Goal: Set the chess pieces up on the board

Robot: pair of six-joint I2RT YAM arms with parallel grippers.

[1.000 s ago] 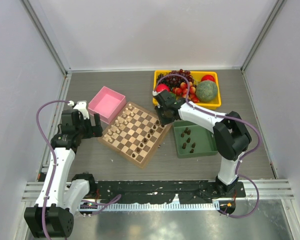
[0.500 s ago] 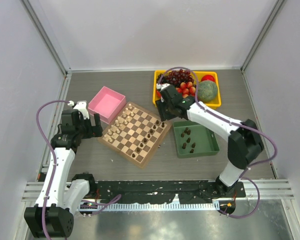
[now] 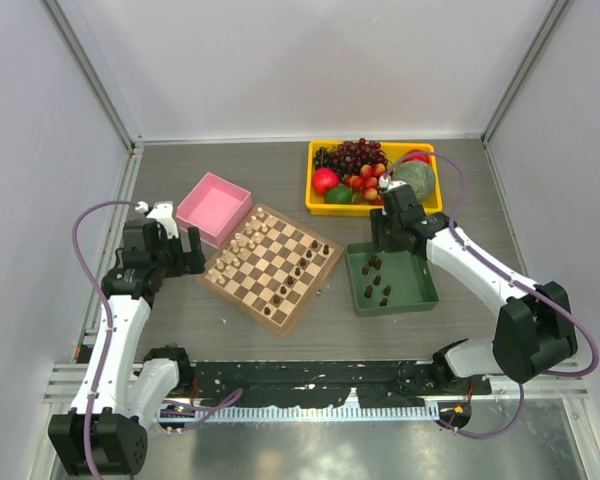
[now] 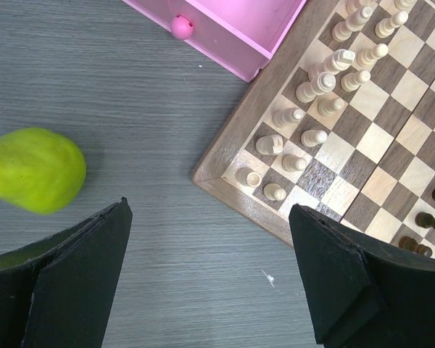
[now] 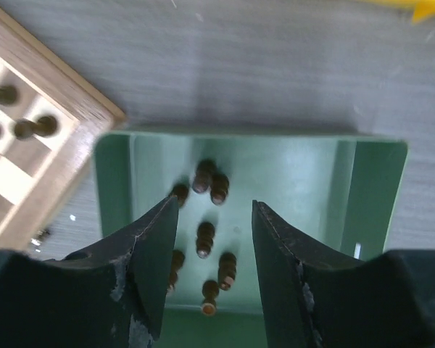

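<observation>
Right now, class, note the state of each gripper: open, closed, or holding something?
Left gripper: open, holding nothing.
Right gripper: open, holding nothing, above the green tray.

Soft, even light with faint shadows; the chess pieces point(image 5: 205, 239) between the right jaws look blurred, the left view crisp.

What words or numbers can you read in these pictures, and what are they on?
None. No words, numbers or signs can be read: the board, the pink box, the green tray and the yellow tray are all plain.
</observation>
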